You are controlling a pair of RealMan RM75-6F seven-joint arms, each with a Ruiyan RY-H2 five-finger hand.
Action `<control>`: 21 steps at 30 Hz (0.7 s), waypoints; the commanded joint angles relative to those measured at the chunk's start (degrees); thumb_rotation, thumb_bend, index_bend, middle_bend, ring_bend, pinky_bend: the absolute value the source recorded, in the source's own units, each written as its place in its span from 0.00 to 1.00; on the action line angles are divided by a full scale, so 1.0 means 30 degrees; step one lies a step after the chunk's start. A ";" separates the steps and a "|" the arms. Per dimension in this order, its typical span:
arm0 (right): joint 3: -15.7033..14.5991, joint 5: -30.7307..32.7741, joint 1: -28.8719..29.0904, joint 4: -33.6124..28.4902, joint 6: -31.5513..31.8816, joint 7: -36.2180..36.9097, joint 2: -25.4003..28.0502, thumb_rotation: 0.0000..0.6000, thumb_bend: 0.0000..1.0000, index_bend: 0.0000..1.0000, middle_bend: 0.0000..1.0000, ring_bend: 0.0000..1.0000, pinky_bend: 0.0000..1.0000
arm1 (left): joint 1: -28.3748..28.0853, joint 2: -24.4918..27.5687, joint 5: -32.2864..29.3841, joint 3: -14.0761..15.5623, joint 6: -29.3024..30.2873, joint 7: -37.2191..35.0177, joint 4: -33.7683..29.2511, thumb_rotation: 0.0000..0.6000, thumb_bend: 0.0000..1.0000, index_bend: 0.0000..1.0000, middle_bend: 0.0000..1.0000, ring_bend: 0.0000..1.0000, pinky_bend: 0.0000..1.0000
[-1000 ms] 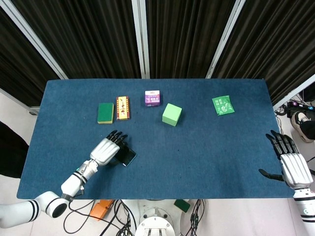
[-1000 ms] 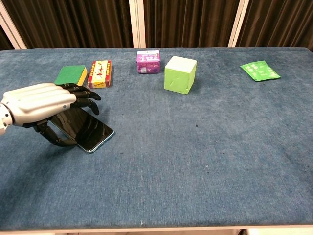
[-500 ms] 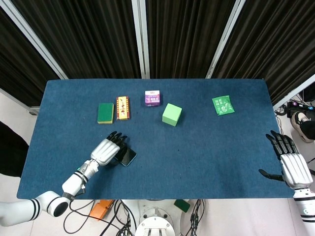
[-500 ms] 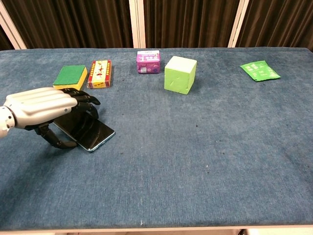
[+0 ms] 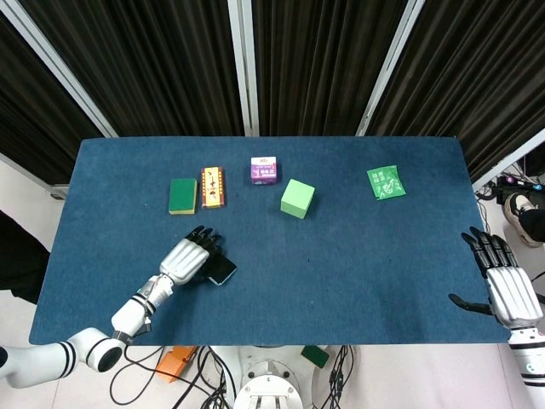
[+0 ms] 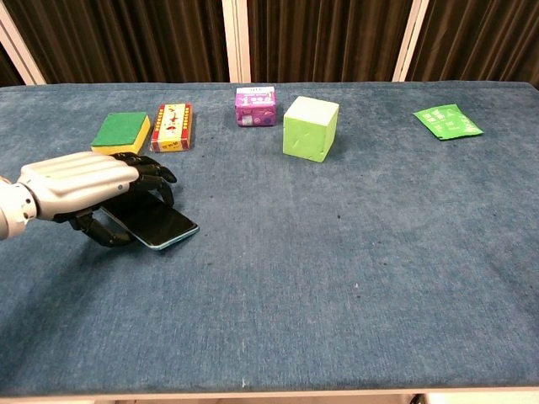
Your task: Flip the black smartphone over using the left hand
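The black smartphone [image 5: 222, 271] [image 6: 158, 225] lies at the table's front left, its right end on the blue cloth and its left end under my left hand [image 5: 186, 258] [image 6: 80, 185]. That hand covers the phone from above. Its fingers curl over the far edge and the thumb sits against the near edge, so it grips the phone across its width. The phone looks slightly tipped up on the hand's side. My right hand [image 5: 502, 285] rests at the table's front right corner, fingers spread and holding nothing; the chest view does not show it.
Along the back stand a green sponge [image 5: 182, 195] [image 6: 123, 130], a red box [image 5: 212, 187] [image 6: 172, 126], a purple box [image 5: 265, 169] [image 6: 255, 106], a light green cube [image 5: 297, 198] [image 6: 310, 128] and a green packet [image 5: 387, 182] [image 6: 447, 121].
My left hand has closed tighter on the phone, and less of the screen shows. The phone looks more tipped than a second ago. The right hand has not moved.
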 commanded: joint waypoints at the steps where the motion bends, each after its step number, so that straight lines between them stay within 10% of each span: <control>1: 0.0009 0.0015 -0.0006 -0.0016 0.0003 -0.0016 0.0011 1.00 0.15 0.00 0.00 0.00 0.00 | 0.0061 0.0269 0.0160 0.0071 0.0350 -0.0019 -0.0517 1.00 0.53 0.55 0.14 0.01 0.04; 11: -0.0021 -0.0010 -0.0024 0.0163 -0.0011 0.0218 -0.0061 1.00 0.15 0.00 0.00 0.00 0.00 | -0.0180 0.1979 -0.1613 0.0061 -0.0183 0.2855 -0.4250 1.00 0.60 0.63 0.17 0.03 0.04; 21: -0.0099 0.0094 -0.0280 0.0739 0.0203 0.0884 -0.0180 1.00 0.15 0.00 0.00 0.00 0.00 | -0.1390 0.1992 -0.4173 -0.0599 -0.1266 0.4732 -0.4817 1.00 0.57 0.27 0.16 0.02 0.04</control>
